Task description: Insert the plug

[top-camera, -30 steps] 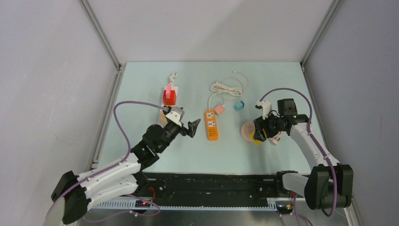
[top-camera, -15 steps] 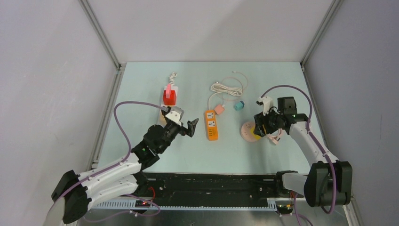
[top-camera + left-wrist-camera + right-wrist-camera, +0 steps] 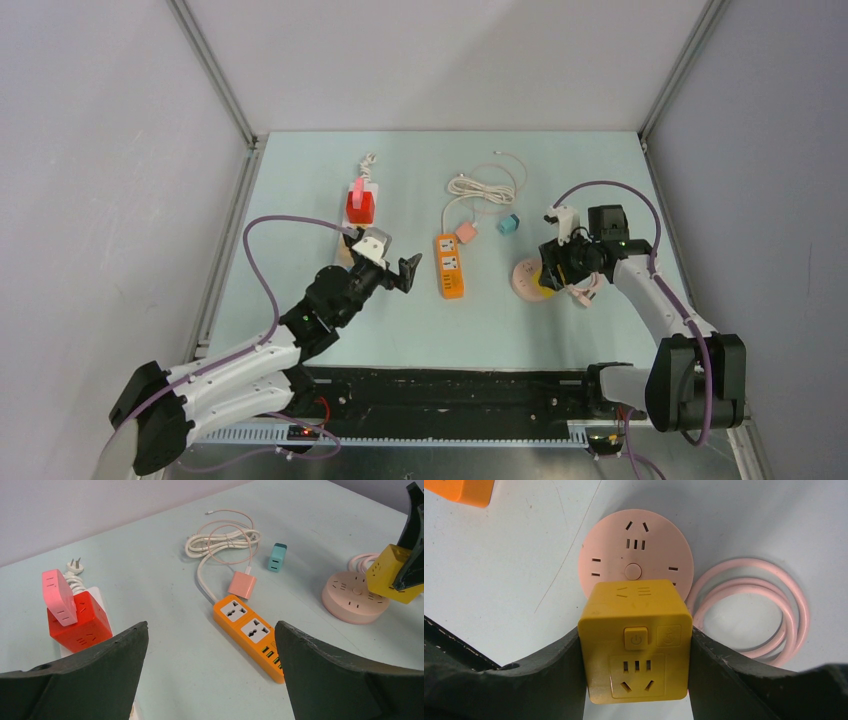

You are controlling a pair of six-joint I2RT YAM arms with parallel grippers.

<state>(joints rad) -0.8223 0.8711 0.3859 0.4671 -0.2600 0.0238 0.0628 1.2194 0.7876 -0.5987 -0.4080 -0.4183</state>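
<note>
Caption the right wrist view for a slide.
Right gripper holds a yellow cube over a round pink socket, pink cord coiled beside it.

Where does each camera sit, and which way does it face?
Top external: above and behind the bases, looking down on the table; both arms show, right gripper shut on the yellow cube.
Left wrist: raised over the table, facing the orange power strip; its own fingers frame the view.
Right wrist: looks down onto the round pink socket; its fingers flank the cube.
Shared: all three show cube and socket.
</note>
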